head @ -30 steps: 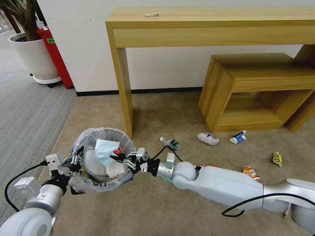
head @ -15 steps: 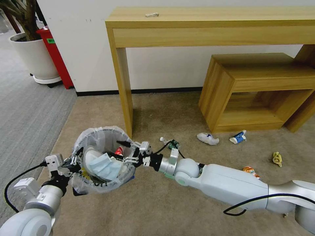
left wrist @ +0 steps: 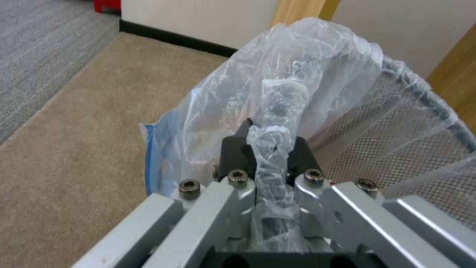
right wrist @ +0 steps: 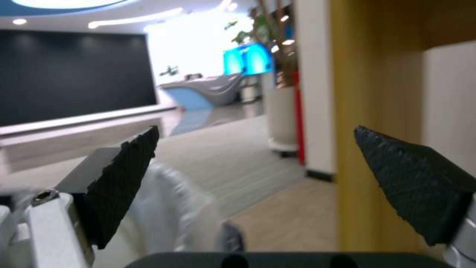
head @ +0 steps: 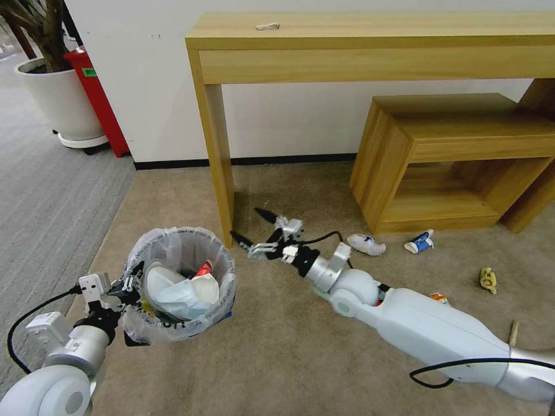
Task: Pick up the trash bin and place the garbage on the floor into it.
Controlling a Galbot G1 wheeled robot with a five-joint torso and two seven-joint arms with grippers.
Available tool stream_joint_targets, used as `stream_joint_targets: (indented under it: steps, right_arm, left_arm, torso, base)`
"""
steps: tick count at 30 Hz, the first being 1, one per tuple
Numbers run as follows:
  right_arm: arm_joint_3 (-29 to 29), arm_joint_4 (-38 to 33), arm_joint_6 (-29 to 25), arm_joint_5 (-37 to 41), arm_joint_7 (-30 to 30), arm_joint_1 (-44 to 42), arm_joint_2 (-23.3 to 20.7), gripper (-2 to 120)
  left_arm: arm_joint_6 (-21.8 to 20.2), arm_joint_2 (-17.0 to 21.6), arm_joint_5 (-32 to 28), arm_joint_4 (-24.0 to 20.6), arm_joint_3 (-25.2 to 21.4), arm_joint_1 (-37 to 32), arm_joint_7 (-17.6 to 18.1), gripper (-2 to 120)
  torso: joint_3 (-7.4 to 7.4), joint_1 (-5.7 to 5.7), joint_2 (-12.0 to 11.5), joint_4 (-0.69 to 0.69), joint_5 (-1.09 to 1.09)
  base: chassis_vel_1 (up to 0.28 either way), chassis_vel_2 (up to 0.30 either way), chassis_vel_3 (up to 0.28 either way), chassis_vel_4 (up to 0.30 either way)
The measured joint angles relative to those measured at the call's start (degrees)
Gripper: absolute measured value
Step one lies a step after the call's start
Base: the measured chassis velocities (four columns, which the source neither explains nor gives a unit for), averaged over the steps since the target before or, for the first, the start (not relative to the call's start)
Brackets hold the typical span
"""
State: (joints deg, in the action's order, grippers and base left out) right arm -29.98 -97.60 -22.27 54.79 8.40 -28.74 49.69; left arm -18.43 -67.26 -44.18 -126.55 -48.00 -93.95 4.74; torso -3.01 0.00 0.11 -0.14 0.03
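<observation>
- The small round dark mesh trash bin lined with translucent white plastic point(head: 180, 283) hangs near the foot of the pale wooden desk leg point(head: 215, 156), over the beige short-pile carpet floor point(head: 277, 358); the left gripper point(head: 128, 284) is pinched tight on its rim and bag, the crumpled plastic caught between the pads in the left wrist view point(left wrist: 270, 163).
- A second ago the right gripper point(head: 258, 231) was over the bin's mouth with the pale blue face mask point(head: 184, 297); now the mask lies inside on top of a white slipper point(head: 155, 276) and a red wrapper point(head: 204, 268), and the gripper has swung away toward the desk leg, its black fingers spread wide and empty.
- So that piece counts as delivered, I'd say; the arm looks free for another fetch.
- Still lying on the carpet: a second white slipper point(head: 366, 244), a blue-and-white carton point(head: 420, 242), a small yellowish scrap point(head: 488, 279), an orange crumpled snack wrapper half hidden by the arm, a wooden stick point(head: 512, 333).
- Writing: dark print shows on the bag near the bin's base, but I cannot read it; the carton's label is too small to make out.
</observation>
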Motion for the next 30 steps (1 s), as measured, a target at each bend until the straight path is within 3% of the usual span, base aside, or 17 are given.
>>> stream_joint_targets:
  steps: [6,18,30]
  right_arm:
    - [7.5,-1.4,0.3,-1.0,-1.2,-4.6,-3.3,100]
    - [12.7,1.5,-3.2,-4.0,-1.8,-9.7,-12.0,100]
    - [12.1,10.9,-6.5,-11.9,-1.9,-13.1,-12.2,100]
  left_arm:
    - [0.1,-0.1,0.4,0.7,0.2,0.3,-0.2,3]
    - [0.7,-0.7,1.4,1.2,0.3,0.3,-0.9,3]
    - [1.4,-3.1,2.9,1.6,0.5,0.3,-1.4,3]
  torso:
    - [0.0,0.0,0.0,-0.01,0.02]
    - [0.0,0.0,0.0,-0.01,0.02]
    - [0.0,0.0,0.0,0.0,0.01]
  base:
    - [0.0,0.0,0.0,0.0]
    - [0.0,0.0,0.0,0.0]
    - [0.0,0.0,0.0,0.0]
